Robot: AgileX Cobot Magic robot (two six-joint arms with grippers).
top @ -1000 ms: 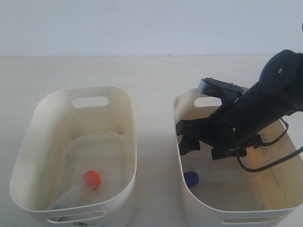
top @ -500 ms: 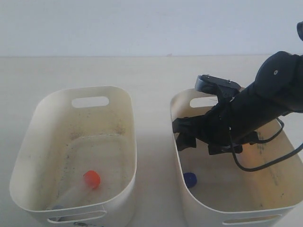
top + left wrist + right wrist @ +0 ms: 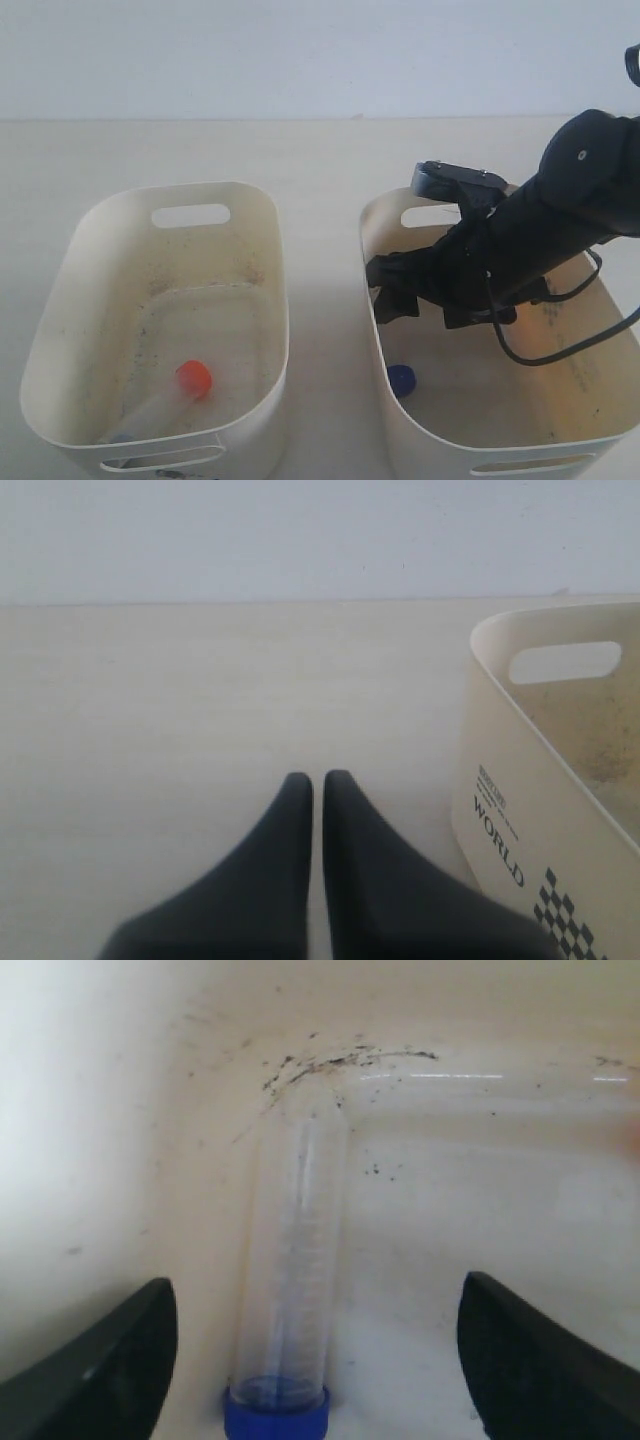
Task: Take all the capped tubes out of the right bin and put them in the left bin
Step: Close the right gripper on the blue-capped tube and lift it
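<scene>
The right bin (image 3: 425, 432) holds a clear capped tube whose blue cap (image 3: 401, 378) shows by the bin's left wall. My right gripper (image 3: 393, 297) hangs inside this bin, above the cap. In the right wrist view the blue-capped tube (image 3: 292, 1260) lies lengthwise on the floor between the open fingers of the right gripper (image 3: 315, 1295), which do not touch it. The left bin (image 3: 60, 330) holds an orange-capped tube (image 3: 193, 378) near its front. My left gripper (image 3: 317, 777) is shut and empty over the table beside the left bin (image 3: 500, 780); the exterior view does not show it.
Dark grime speckles the right bin's floor (image 3: 330, 1060). An orange blur (image 3: 633, 1132) sits at the edge of the right wrist view. A black cable (image 3: 560, 350) loops from the right arm inside the bin. Bare table (image 3: 325, 160) lies between and behind the bins.
My right gripper has shifted slightly left inside the right bin. The bin's left rim has moved a little left with it. The left bin and its tube are unchanged.
</scene>
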